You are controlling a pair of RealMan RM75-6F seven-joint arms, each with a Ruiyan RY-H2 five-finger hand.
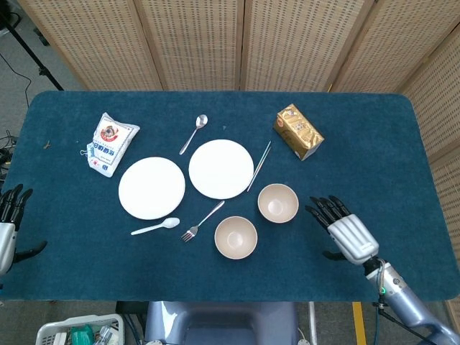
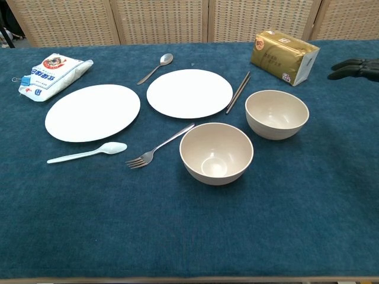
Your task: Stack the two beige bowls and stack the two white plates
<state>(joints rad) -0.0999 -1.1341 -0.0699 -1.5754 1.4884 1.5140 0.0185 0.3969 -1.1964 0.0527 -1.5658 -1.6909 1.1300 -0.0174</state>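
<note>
Here right hand point(image 1: 346, 233) hovers flat — fingers spread — near a beige bowl point(image 1: 278, 203).

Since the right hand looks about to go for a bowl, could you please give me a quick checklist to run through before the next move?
1. Right hand holds nothing, fingers apart: ok.
2. Far bowl upright and free of contents: ok.
3. Near bowl upright and free of contents, ready to receive: ok.
4. Path from the right hand to the far bowl free of objects: ok.
5. Chopsticks clear of the far bowl's rim: ok in the head view, though close.
6. Left hand out of the way at the table's edge: ok; holds nothing.
</note>
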